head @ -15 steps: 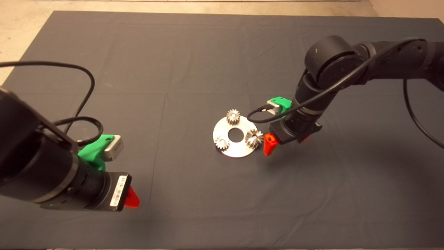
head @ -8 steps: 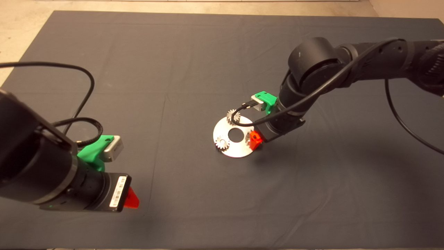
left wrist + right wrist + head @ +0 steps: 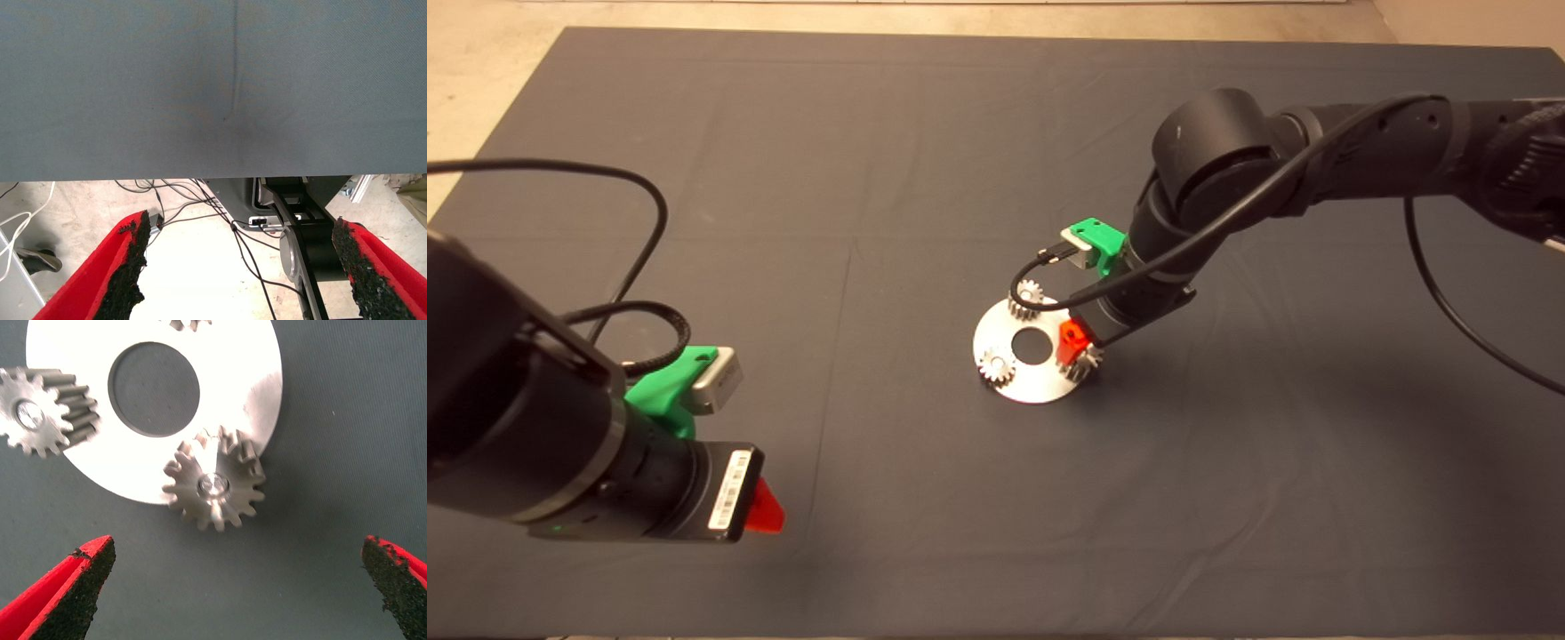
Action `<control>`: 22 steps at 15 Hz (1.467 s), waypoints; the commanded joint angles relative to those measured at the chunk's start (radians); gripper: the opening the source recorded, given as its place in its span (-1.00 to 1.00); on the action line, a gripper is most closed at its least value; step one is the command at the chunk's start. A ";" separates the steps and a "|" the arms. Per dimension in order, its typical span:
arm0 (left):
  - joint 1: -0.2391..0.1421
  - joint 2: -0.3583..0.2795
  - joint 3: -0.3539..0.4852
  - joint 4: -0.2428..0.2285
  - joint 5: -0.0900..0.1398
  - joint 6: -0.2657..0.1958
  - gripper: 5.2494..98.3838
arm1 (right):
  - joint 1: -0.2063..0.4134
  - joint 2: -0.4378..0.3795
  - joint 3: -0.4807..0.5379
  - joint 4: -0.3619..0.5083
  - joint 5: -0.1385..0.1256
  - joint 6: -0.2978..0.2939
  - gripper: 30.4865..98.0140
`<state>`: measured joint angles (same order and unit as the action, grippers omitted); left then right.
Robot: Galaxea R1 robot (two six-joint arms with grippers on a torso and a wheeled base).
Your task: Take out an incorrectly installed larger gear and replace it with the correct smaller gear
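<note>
At the mat's point(image 3: 925, 124) 8 o'clock edge we see the left gripper point(image 3: 763, 507) parked, clear of any part. In its wrist view its fingers point(image 3: 117, 273) stand wide apart with nothing between them, over the mat's edge point(image 3: 213, 100) and a floor point(image 3: 200, 267) strewn with cables. Moving right, we reach the disc point(image 3: 1016, 384), a bright steel plate with a round hole at its middle, lying flat just right of the mat's centre. A pinion point(image 3: 996, 366) stands at its 8 o'clock rim and a second pinion point(image 3: 1029, 294) at its 12 o'clock rim, partly behind a black cable. At the disc's 4 o'clock rim sits the larger gear point(image 3: 1085, 364), upright on a pin, its teeth overhanging the plate onto the mat. The right gripper point(image 3: 1080, 342) hangs right over this gear. In its wrist view the gear point(image 3: 213, 485) lies ahead of the spread fingers point(image 3: 73, 587) rather than between them, so we find the claw wide and not touching the gear. Apart from the two pinions on the disc, we see no other small gear.
</note>
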<state>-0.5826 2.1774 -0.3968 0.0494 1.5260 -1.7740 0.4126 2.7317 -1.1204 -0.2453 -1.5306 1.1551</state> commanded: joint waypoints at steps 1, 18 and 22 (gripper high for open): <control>-0.016 -0.004 0.020 -0.019 0.132 -0.015 0.37 | -0.035 0.030 -0.041 -0.092 -0.127 -0.014 0.99; -0.016 -0.004 0.020 -0.016 0.132 -0.016 0.37 | -0.110 0.032 -0.094 -0.163 -0.127 -0.057 0.99; -0.016 -0.006 0.020 -0.016 0.132 -0.016 0.37 | -0.109 0.036 -0.094 -0.178 -0.127 -0.057 0.99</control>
<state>-0.5826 2.1772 -0.3915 0.0494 1.5264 -1.7843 0.2885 2.7628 -1.2104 -0.3708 -1.5308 1.1040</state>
